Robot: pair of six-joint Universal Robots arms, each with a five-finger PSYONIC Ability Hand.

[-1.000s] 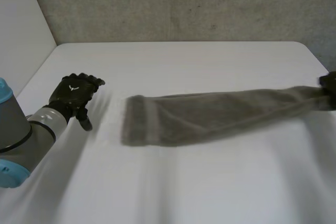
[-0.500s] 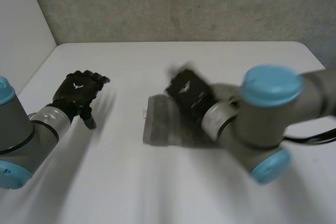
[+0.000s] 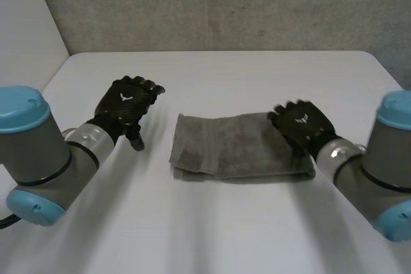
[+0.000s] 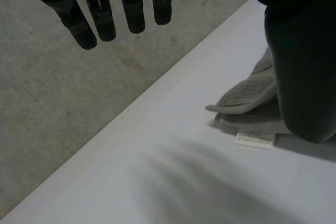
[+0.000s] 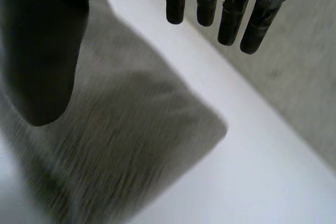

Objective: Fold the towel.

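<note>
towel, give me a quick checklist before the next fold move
1. Towel folded and wholly on the table: ok.
2. Left hand open, holding nothing: ok.
3. Left hand apart from the towel, beside its end: ok.
4. Right hand open, fingers straight, over the towel's other end: ok.
5. Right palm touching the cloth: cannot tell.
6. Layers flush at the corner near the left hand: not ok; the top layer lifts there and the white label sticks out.
</note>
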